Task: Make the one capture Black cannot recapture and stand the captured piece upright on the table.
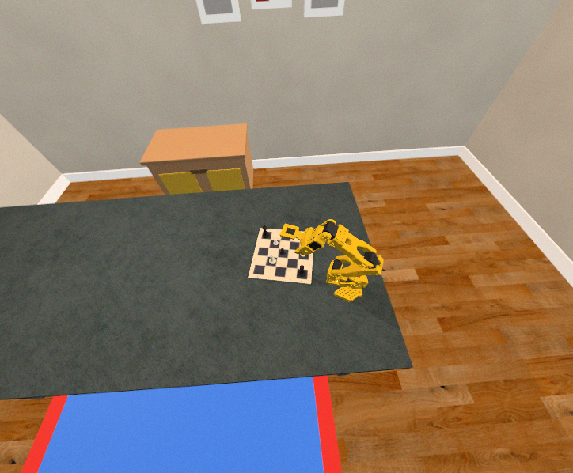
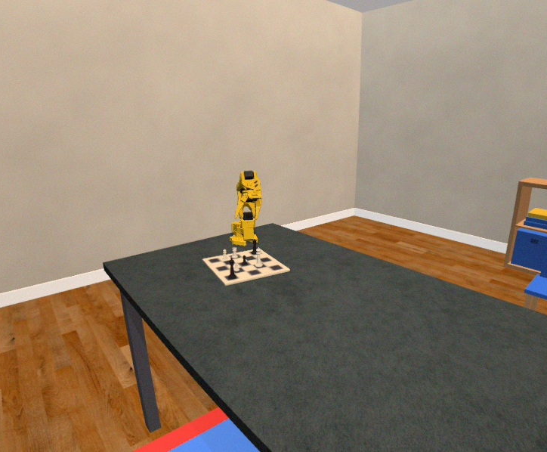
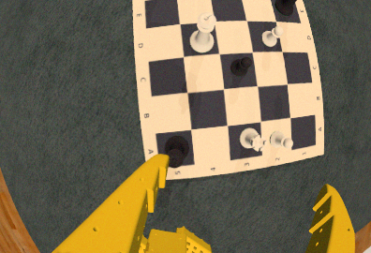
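seven pieces stand upright on the chessboard on the desk. the claw hangs above the board's near edge, partly open with nothing in it; both fingertips are still well above the pieces.

Dark grey table with chessboard and yellow arm's base on it.
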Controlling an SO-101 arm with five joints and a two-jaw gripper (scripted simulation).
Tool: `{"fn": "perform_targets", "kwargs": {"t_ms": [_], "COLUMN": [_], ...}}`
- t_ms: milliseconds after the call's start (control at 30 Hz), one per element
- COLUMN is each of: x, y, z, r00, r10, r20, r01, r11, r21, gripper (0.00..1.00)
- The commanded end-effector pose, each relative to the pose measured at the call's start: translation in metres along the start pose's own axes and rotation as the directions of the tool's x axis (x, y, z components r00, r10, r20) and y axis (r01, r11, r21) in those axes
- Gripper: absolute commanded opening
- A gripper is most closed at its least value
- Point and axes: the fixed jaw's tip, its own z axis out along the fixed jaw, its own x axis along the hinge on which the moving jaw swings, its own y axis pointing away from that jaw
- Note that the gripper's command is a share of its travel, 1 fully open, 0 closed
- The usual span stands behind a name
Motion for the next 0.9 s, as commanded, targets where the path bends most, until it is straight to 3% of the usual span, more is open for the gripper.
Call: {"fn": "perform_targets", "kwargs": {"t_ms": [0, 867], "x": [0.0027, 0.0041], "y": [0.0032, 0.0038], "z": [-0.0057, -0.0064], "r00": [0.999, 0.999], "r10": [-0.033, -0.039], "r20": [0.002, -0.003], "r01": [0.033, 0.039], "r11": [0.999, 0.999], "r21": [-0.011, -0.014], "gripper": [0.4, 0.4]}}
